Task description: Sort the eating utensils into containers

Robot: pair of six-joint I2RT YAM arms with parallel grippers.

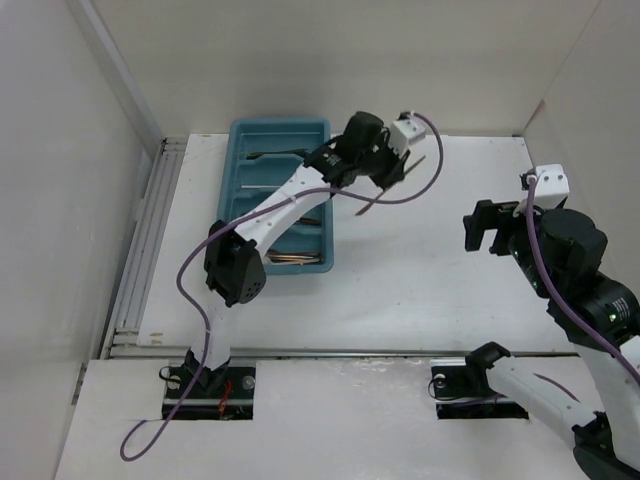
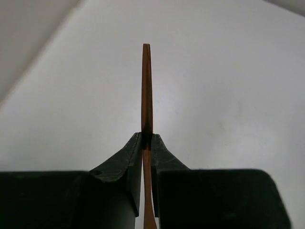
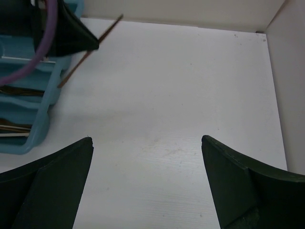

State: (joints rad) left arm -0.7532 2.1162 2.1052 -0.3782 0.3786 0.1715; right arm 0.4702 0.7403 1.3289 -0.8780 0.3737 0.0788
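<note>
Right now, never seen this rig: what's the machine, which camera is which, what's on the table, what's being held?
Two small robot arms are bolted at the near edge of a white table. One picture looks down from above and behind them; the other two come from a camera on each wrist, looking out past that arm's own fingers.

On the table sits a teal cutlery tray with long compartments; a few utensils already lie in it.

The left tool is shut on a thin copper-coloured utensil, seen edge-on, so I cannot tell fork from spoon. It is held above the bare table just right of the tray.

The right tool is open and holds nothing, over the table's right side. The purple loops are cables.
</note>
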